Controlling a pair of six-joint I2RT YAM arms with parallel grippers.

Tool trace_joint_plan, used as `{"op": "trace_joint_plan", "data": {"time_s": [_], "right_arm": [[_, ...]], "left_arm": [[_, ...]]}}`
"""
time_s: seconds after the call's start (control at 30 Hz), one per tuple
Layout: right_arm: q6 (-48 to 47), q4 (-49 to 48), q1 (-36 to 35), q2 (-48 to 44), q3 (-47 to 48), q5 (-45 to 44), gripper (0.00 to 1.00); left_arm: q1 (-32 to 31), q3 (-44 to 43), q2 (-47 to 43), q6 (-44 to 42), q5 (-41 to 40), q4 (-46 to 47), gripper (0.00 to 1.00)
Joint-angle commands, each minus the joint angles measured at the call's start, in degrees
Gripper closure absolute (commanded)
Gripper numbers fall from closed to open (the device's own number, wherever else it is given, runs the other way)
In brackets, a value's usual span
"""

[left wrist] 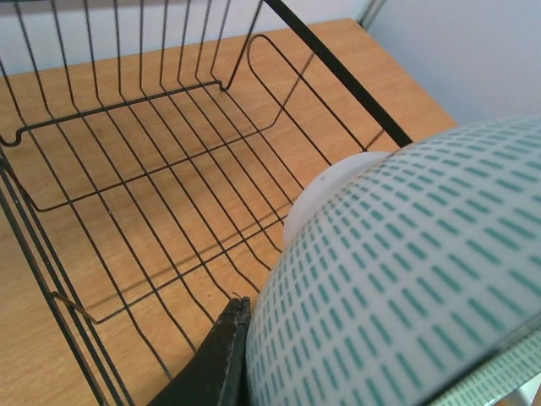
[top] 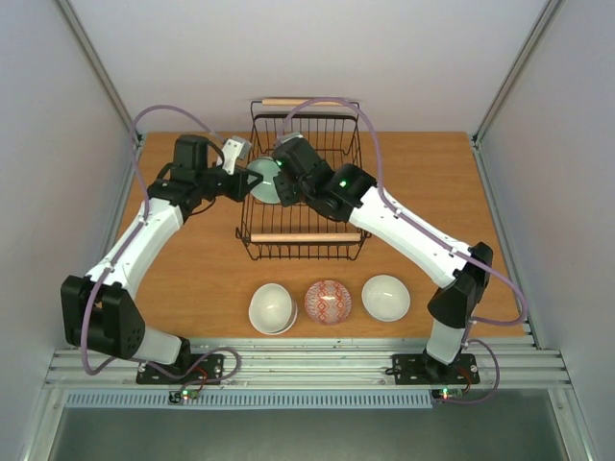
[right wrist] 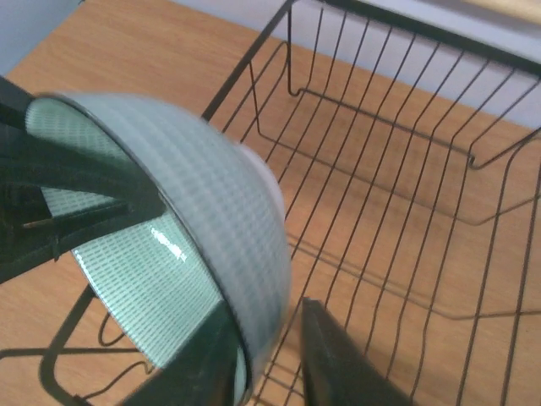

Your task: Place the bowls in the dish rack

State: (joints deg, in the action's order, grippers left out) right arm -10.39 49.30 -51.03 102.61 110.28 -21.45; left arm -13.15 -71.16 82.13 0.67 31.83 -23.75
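Green bowl (top: 264,180) over left edge of rack (top: 303,237), L gripper (top: 243,182) pinching rim, R gripper (top: 281,184) opening

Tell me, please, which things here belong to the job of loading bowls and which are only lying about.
Belong to the job: dish rack; pale green bowl, held at the rack's edge; cream bowl, red-patterned bowl and white bowl, waiting on the table.
Lying about: nothing that I can see.
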Motion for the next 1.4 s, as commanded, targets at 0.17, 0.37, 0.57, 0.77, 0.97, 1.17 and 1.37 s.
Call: {"op": "trace_joint_plan", "data": {"time_s": [0.17, 0.37, 0.57, 0.77, 0.97, 1.17, 1.37], "right_arm": [[-6.5, -16.2, 3.8, -11.7, -13.8, 11.2, 0.1], [-4.9, -18.7, 12.4, -17.3, -21.3, 34.9, 0.04], [-5.9, -17.3, 14.2, -16.0, -21.5, 48.2, 0.02], [-4.7, -19.0, 14.4, -14.3, -22.8, 52.0, 0.01], [-2.1, -22.6, 14.4, -11.3, -23.2, 58.8, 0.01], [-1.4, -26.1, 14.4, -11.4, -23.9, 60.4, 0.01], [-1.2, -27.5, 14.2, -10.8, -23.1, 60.6, 0.02]], "left_arm": [[-0.4, 0.1, -0.6, -9.3, 10.2, -1.4, 1.0], [2.4, -1.5, 0.5, -13.3, 23.4, -5.0, 0.99], [7.6, -0.9, 4.2, -9.3, 41.1, -1.1, 1.0], [9.2, 2.4, 4.3, -0.6, 46.6, 9.2, 1.0], [9.2, 3.9, 3.6, 3.8, 46.9, 13.1, 1.0], [9.2, 4.5, 3.3, 3.6, 45.4, 13.2, 0.99], [9.1, 4.7, 3.9, 3.2, 44.9, 12.6, 1.0]]}}
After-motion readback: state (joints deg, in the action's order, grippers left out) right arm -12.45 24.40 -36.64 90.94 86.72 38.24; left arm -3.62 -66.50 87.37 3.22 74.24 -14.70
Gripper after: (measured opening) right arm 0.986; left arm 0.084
